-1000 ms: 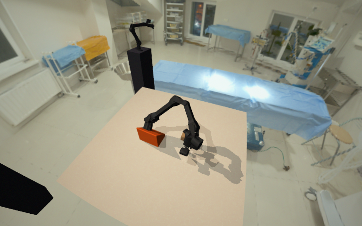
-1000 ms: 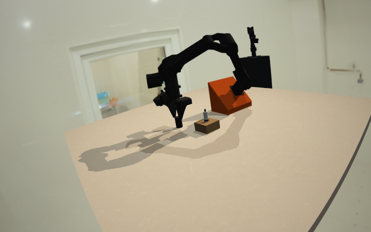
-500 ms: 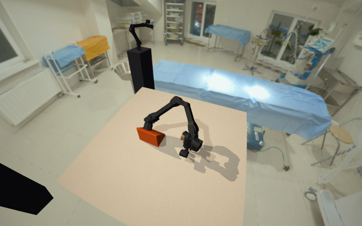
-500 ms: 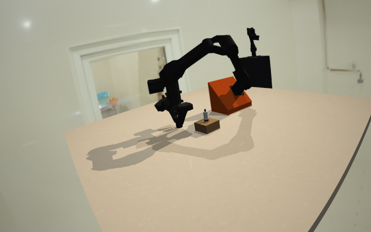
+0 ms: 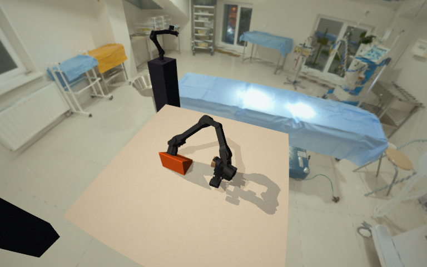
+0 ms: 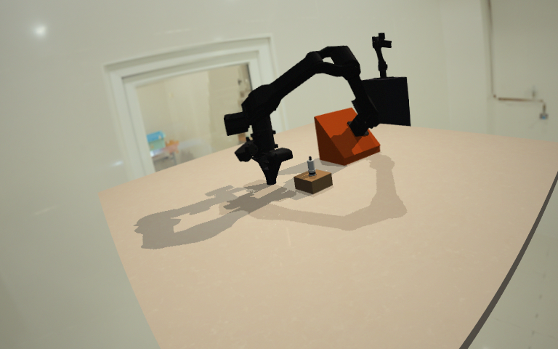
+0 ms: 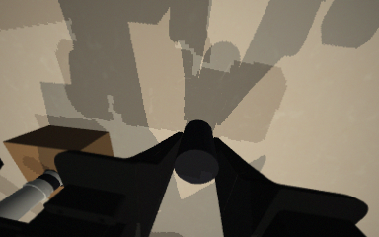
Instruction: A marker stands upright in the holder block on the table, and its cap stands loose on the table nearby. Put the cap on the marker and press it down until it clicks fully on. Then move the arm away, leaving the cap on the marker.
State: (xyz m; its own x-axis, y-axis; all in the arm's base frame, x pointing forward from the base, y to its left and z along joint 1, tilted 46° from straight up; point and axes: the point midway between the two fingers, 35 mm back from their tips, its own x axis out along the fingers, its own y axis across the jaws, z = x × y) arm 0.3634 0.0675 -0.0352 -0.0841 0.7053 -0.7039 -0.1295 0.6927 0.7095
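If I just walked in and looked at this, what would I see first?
Probably the black robot arm arching over the tan table, rising from a bright orange wedge near the far edge. Its gripper is down low at the table, shut on a small dark cap. Right beside it a grey marker stands upright in a little brown block.
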